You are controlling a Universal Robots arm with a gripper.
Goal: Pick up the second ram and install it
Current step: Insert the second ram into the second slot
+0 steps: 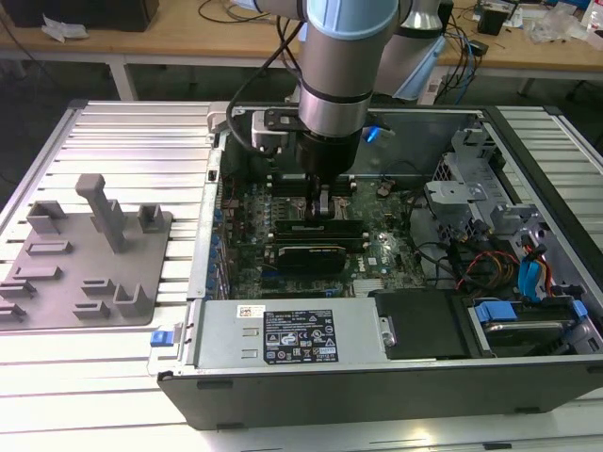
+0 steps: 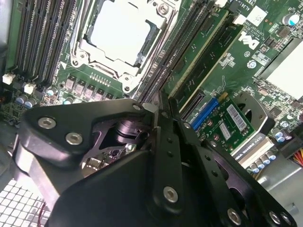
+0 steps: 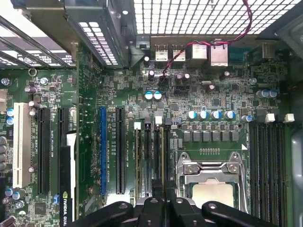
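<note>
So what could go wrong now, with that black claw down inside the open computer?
Three risks, I think. The black gripper hangs low over the narrow black memory slots, packed side by side, so a slight offset could press the wrong slot. The silver metal processor socket lies right beside them and could get knocked. The thin green memory stick stands in one slot; pushed tilted, it might bend.
</note>
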